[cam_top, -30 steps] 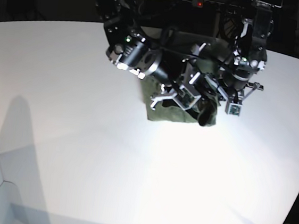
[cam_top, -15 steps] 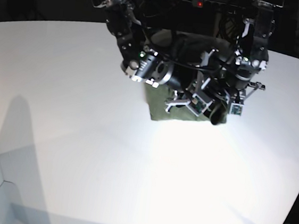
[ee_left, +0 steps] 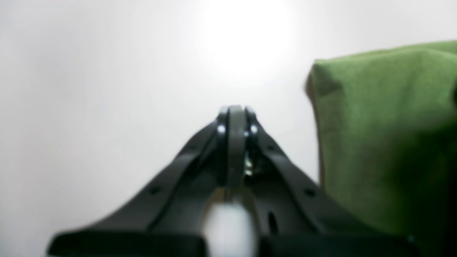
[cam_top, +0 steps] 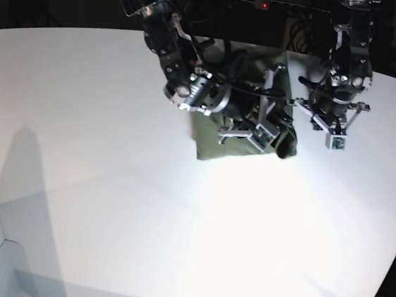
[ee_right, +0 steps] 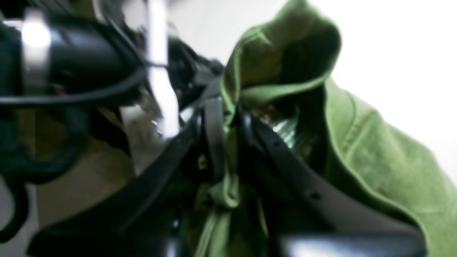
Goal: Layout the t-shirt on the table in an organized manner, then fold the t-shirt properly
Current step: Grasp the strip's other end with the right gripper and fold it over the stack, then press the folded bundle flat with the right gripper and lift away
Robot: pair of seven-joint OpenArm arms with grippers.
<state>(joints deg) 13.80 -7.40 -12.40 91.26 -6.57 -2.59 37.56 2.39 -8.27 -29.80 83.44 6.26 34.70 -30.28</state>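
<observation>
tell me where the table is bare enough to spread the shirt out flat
Bare table runs across the whole near side, below the t-shirt, and across the far left. The far middle is crowded: the right gripper pinches the bunched cloth there, and the left gripper, shut and empty, hangs just beside it.

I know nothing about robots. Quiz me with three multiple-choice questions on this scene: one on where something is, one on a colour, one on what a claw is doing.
1. Where does the t-shirt lie on the table?
A. near the far edge, under the arms
B. front left corner
C. hanging off the right side

2. What colour is the t-shirt?
A. blue
B. olive green
C. white

3. What is the left end effector doing?
A. gripping cloth
B. shut on nothing
C. wide open

Answers: 1 A, the base view shows it there. 2 B, both wrist views show green cloth. 3 B, its fingers meet beside the cloth; the right end effector pinches the shirt.
</observation>
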